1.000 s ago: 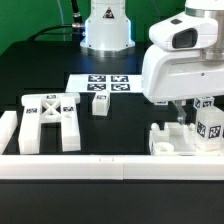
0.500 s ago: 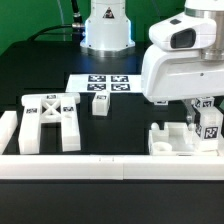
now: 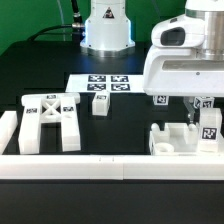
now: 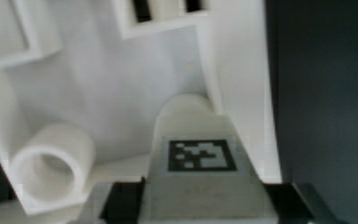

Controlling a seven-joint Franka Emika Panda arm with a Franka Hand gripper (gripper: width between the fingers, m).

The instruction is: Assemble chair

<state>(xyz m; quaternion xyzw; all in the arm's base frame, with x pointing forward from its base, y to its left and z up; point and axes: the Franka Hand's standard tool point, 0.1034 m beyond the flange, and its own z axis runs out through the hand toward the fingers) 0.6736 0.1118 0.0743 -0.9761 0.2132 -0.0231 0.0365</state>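
Observation:
My gripper (image 3: 207, 110) hangs at the exterior view's right, shut on a small white tagged post (image 3: 210, 127) that stands upright over the seat slab (image 3: 175, 140). In the wrist view the post (image 4: 202, 150) fills the gap between my dark fingers (image 4: 126, 202), which press on both of its sides, and my gripper (image 4: 211, 203) sits right above the slab (image 4: 105, 90). A round white peg (image 4: 48, 160) rises from the slab beside the post. The X-braced frame (image 3: 48, 120) lies at the left. Another small post (image 3: 100, 103) stands near the middle.
The marker board (image 3: 100, 84) lies flat behind the middle post. A long white border rail (image 3: 100, 166) runs along the front edge. A plain white block (image 3: 8, 130) stands at the far left. The robot's base (image 3: 106, 30) is at the back.
The jaws have closed onto the small post. The hand has stayed over the same spot. The other parts have stayed put.

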